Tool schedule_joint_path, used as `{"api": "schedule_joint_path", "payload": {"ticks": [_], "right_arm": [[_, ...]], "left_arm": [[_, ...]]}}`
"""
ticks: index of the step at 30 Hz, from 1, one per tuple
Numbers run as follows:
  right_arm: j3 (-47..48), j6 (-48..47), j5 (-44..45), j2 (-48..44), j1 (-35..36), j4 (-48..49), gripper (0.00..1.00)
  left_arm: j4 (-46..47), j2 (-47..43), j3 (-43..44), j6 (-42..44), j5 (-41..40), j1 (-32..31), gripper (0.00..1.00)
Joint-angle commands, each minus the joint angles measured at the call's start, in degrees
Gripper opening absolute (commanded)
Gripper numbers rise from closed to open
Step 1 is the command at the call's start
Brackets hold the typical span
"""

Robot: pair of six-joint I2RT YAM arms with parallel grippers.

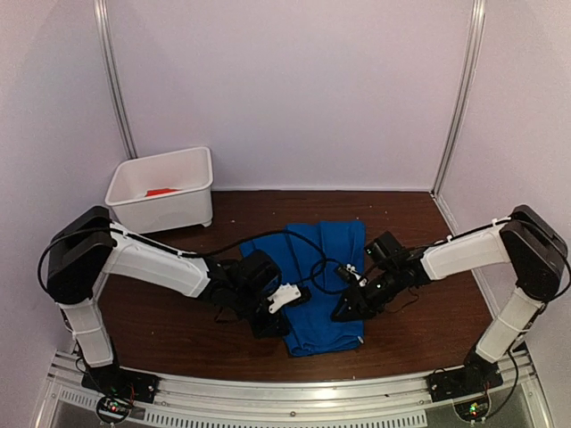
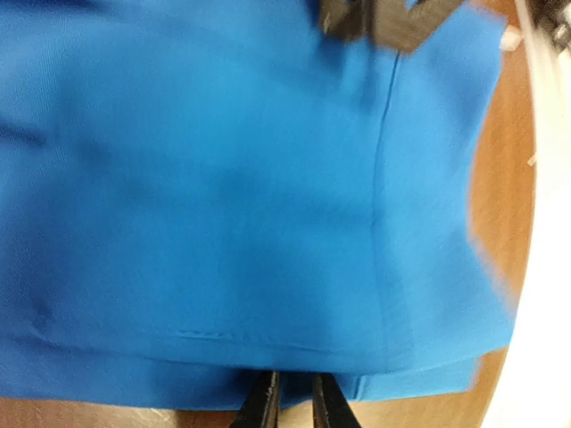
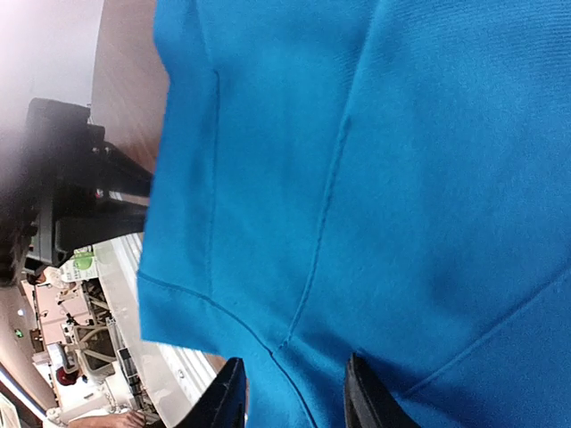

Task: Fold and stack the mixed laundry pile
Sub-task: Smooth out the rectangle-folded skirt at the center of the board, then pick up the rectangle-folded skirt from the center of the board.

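The royal-blue garment [image 1: 326,276] lies folded flat in the middle of the brown table. My left gripper [image 1: 306,294] is low at its left edge. In the left wrist view the blue garment [image 2: 232,196] fills the frame, and my left gripper [image 2: 296,403] has its jaws nearly together with the cloth's near hem between them. My right gripper [image 1: 339,312] is over the cloth's right side. In the right wrist view its jaws [image 3: 294,399] stand apart on the blue garment [image 3: 375,178]. The orange-red T-shirt [image 1: 161,191] shows as a patch inside the bin.
A white plastic bin [image 1: 134,209] stands at the back left of the table [image 1: 428,223]. White walls close in the back and both sides. The metal rail [image 1: 285,401] with the arm bases runs along the near edge. A black part of the left arm shows beyond the cloth.
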Motion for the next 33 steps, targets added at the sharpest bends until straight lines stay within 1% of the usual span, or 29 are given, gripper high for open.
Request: {"api": "schedule_joint_path", "payload": {"ticks": [1,3,6,8,10,11,13,16,20,23,27,30,33], "right_arm": [[1.0,1.4,-3.1,6.2,-0.3,6.6,0.37],[2.6,1.1,-4.3,8.4,-0.3,6.4,0.37],[4.7,0.4,-6.7,8.8,-0.2,5.6,0.37],[6.4,-0.8,-7.5,7.8,-0.2,3.4,0.37],[8.7,-2.8,-7.9,6.9,-0.4,0.0,0.39],[9.8,-3.6,-7.9,6.4,-0.5,-1.8,0.39],[11.2,-4.3,-7.6,6.3,-1.0,-2.9,0.4],[11.7,-2.8,-9.6,7.5,-2.9,-1.0,0.4],[13.1,-2.1,-10.9,9.2,-4.4,-0.8,0.4],[14.1,-2.5,-11.9,10.8,-4.5,-1.6,0.4],[14.8,-2.7,-12.8,13.1,-4.5,-2.1,0.39],[14.3,-2.8,-12.9,14.2,-4.5,-1.1,0.39],[14.0,-3.0,-12.9,16.1,-4.4,-0.7,0.38]], "left_arm": [[0.3,-1.1,-3.1,4.3,-6.5,0.2,0.18],[4.7,-8.5,-7.5,6.9,-8.2,0.2,0.26],[14.3,-20.6,-16.1,10.7,-11.6,0.1,0.47],[16.6,-26.5,-20.1,15.5,-13.4,-0.3,0.72],[15.4,-30.2,-22.2,20.0,-15.6,-1.0,0.86],[14.2,-31.2,-22.9,22.2,-16.5,-1.3,0.96],[12.9,-32.1,-23.3,26.2,-20.5,-2.6,0.98],[12.3,-30.9,-22.9,33.1,-23.2,-5.1,0.98],[12.1,-25.4,-20.2,40.2,-26.5,-9.1,0.98],[12.4,-20.0,-17.5,42.6,-29.3,-12.1,0.98],[18.0,-13.2,-15.7,44.8,-36.7,-15.6,0.98],[22.2,-9.5,-14.5,46.1,-39.6,-17.0,0.98],[26.1,-6.4,-14.2,49.2,-41.0,-18.6,0.97]]}}
